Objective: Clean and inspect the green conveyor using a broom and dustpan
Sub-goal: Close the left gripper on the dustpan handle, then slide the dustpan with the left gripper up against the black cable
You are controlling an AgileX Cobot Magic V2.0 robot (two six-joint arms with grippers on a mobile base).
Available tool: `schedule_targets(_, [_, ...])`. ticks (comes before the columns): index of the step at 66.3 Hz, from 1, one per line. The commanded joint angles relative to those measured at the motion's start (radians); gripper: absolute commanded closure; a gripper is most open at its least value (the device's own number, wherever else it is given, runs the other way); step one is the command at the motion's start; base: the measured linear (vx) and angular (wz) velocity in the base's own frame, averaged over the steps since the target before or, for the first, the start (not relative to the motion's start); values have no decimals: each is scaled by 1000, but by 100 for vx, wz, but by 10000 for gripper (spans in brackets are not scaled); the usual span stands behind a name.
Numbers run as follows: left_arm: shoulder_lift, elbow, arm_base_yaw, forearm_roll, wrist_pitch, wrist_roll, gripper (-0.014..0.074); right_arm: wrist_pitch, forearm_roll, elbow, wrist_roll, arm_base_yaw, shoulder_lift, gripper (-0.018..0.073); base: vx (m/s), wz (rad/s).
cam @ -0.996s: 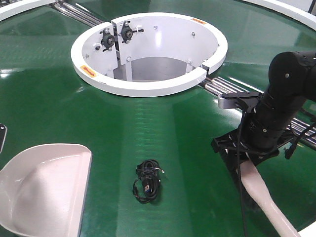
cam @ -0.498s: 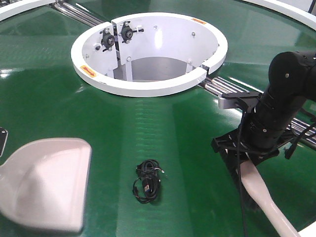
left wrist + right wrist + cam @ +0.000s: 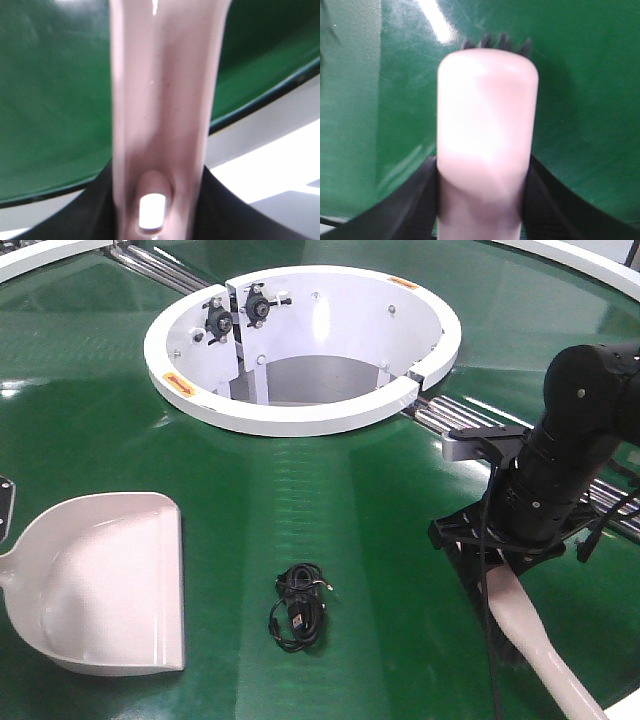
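Observation:
The pale pink dustpan rests low over the green conveyor at the front left, its open mouth facing right. Its handle, with a hang hole, runs between the black fingers of my left gripper, which is shut on it. At the right, my right gripper is shut on the cream broom, whose handle trails toward the front right corner. In the right wrist view the broom handle fills the middle, a few dark bristle tips showing past its far end.
A coiled black cable lies on the belt between dustpan and broom. The white ring housing stands behind, with steel rollers at its right. A white rim edges the belt near the dustpan handle.
The dustpan tipped up, then moved farther onto the belt and settled flat, only its scoop in view. The right arm and broom have not moved.

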Motion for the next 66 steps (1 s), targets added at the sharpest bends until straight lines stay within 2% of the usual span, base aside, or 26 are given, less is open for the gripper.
schedule_targets(1, [-46,-27,-39,-19,31,-13,620,12,4,-26,0,-1,-47,569,0,0])
schedule_targets(12, [-43,-27,-90,-98,31,-13,620,12,4,-26,0,-1,-47,569,0,0])
schedule_targets(42, [-35,-27,-205,-106,31,-9,620,12,4,-26,0,-1,-47,569,0,0])
schedule_targets(66, [-28,-28,-247,-147,31,-20,620,12,4,-26,0,-1,-47,569,0,0])
